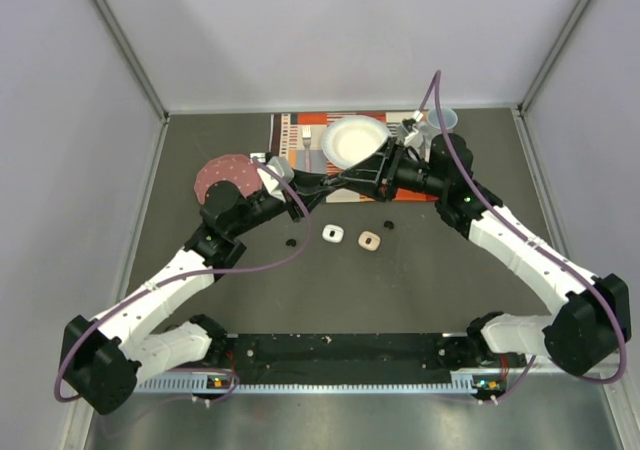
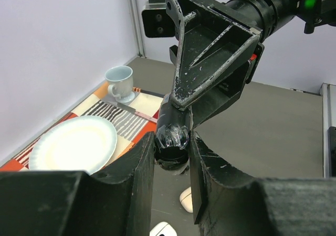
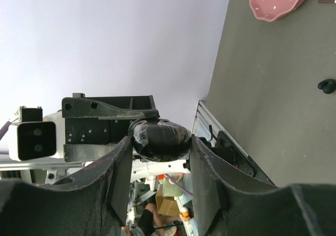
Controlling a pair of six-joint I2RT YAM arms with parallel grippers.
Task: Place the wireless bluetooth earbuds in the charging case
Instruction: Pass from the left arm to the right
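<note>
A black charging case (image 1: 330,184), wrapped in clear tape, hangs above the table between both grippers. My left gripper (image 1: 318,189) grips it from the left and my right gripper (image 1: 343,180) from the right. In the left wrist view the case (image 2: 172,137) sits between my fingertips (image 2: 143,157). In the right wrist view the case (image 3: 160,138) fills the gap between the jaws. Two black earbuds (image 1: 291,241) (image 1: 387,225) lie on the table. A small white case (image 1: 333,234) and a pale pink one (image 1: 369,241) lie below the grippers. The other earbuds are out of view.
A striped placemat (image 1: 300,160) at the back holds a white plate (image 1: 355,140), a fork (image 1: 305,140) and a pale cup (image 1: 441,120). A dark red plate (image 1: 225,177) lies at the left behind the left arm. Grey walls enclose the table.
</note>
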